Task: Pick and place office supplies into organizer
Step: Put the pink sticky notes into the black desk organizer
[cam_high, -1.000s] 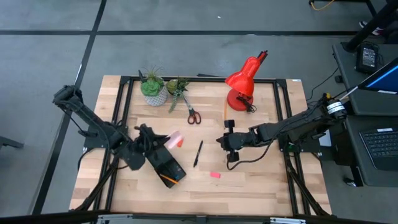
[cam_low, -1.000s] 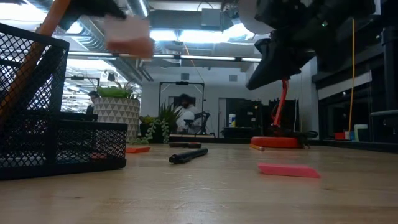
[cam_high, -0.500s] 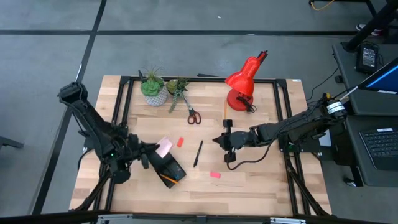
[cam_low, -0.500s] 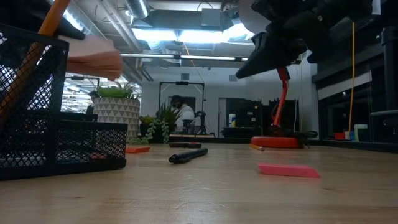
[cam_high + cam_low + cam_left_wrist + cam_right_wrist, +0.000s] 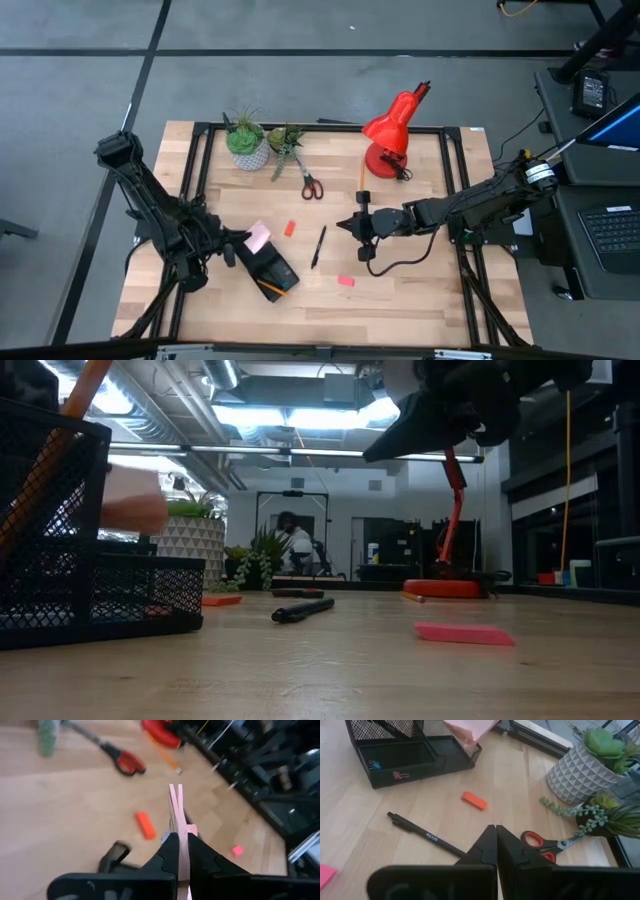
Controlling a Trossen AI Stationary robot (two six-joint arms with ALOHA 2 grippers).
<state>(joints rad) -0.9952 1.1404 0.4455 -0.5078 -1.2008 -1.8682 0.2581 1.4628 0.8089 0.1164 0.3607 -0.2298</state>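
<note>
On the left side of the counter (image 5: 400, 300) the left gripper (image 5: 178, 851) holds a pink sticky-note pad (image 5: 259, 237) edge-on between its fingers, pinched tight, right at the near edge of the black mesh organizer (image 5: 268, 268). An orange pencil (image 5: 270, 289) already stands inside, and small clips lie in a lower compartment (image 5: 395, 774).

The grip is narrow and low on the pad, so the pages could fan or the pad could twist and catch on the mesh rim, dropping outside the organizer instead of into a slot. A push against the light organizer might also slide it across the counter.

Just beyond lie a small orange eraser (image 5: 289, 228), then a black pen (image 5: 319, 246) and a pink eraser (image 5: 345, 281). Red-handled scissors (image 5: 310, 185) rest further back beside two potted plants (image 5: 247, 142), with a pencil (image 5: 361, 178) near the red desk lamp (image 5: 388, 135).

To the right, the right gripper (image 5: 349, 226) hangs above the counter with its fingers pressed together and empty, pointing toward the pen. It is close to the left arm's work area; if both move toward the middle, they might collide.
</note>
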